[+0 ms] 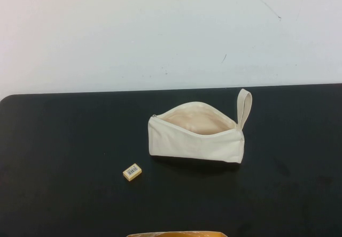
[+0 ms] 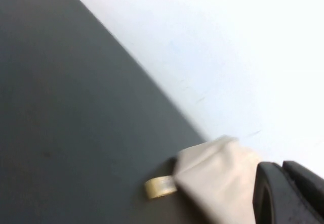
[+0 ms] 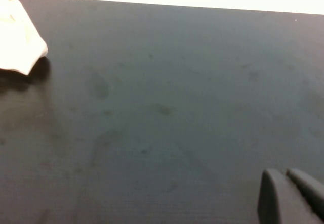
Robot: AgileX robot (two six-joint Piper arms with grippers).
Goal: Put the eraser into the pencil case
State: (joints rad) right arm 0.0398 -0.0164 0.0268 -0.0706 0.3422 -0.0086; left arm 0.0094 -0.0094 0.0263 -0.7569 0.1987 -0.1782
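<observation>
The eraser [image 1: 132, 171], a tiny tan block with a barcode label, lies on the black table in front of and to the left of the pencil case [image 1: 195, 140]. The cream pouch lies unzipped, its mouth open showing beige lining, with the loop strap [image 1: 243, 108] at its right end. Neither gripper shows in the high view. In the left wrist view the left gripper [image 2: 281, 166] is shut and empty, with the pouch [image 2: 217, 178] and eraser [image 2: 161, 187] beyond it. The right gripper [image 3: 284, 172] is shut and empty over bare table, far from the pouch's corner [image 3: 17, 42].
The black table [image 1: 64, 140] ends at a white wall [image 1: 160, 33] behind the pouch. A strip of something orange-yellow [image 1: 176, 234] shows at the front edge of the high view.
</observation>
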